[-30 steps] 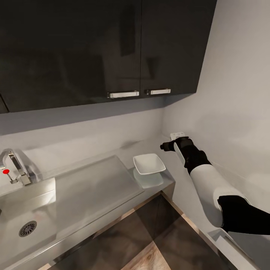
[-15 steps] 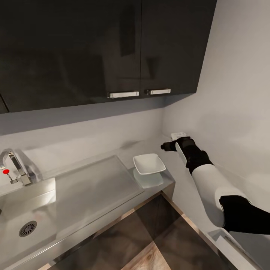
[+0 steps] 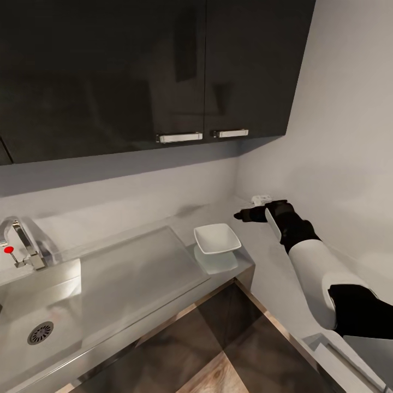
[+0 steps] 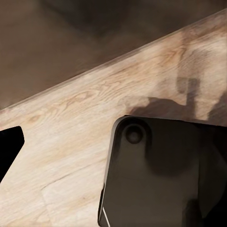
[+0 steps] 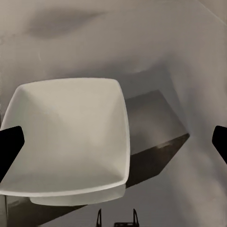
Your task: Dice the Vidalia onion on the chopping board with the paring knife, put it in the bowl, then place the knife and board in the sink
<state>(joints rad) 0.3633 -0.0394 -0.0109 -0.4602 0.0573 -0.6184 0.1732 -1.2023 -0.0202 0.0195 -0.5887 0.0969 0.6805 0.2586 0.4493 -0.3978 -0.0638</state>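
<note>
The white square bowl (image 3: 217, 238) sits empty on the grey countertop (image 3: 185, 218), at the right end of the drainboard. My right gripper (image 3: 243, 214) hovers just right of and behind it, pointing toward it. In the right wrist view the bowl (image 5: 71, 142) lies ahead of the gripper (image 5: 113, 142); its dark fingertips (image 5: 9, 146) stand wide apart, open and holding nothing. The steel sink (image 3: 22, 305) with its round drain (image 3: 41, 332) is at the lower left. The onion, chopping board and paring knife are out of view. One left gripper fingertip (image 4: 9, 146) hangs over wooden floor, beside my dark base.
The chrome tap (image 3: 24, 243) with its red knob (image 3: 8, 250) stands behind the basin. Dark upper cabinets (image 3: 164, 71) hang overhead. A white wall (image 3: 338, 136) closes the right side behind my arm. Wooden floor (image 3: 218, 376) shows below the counter edge.
My right arm has shifted slightly to the right, toward the wall, and the wrist has turned a little. The bowl and sink have not moved.
</note>
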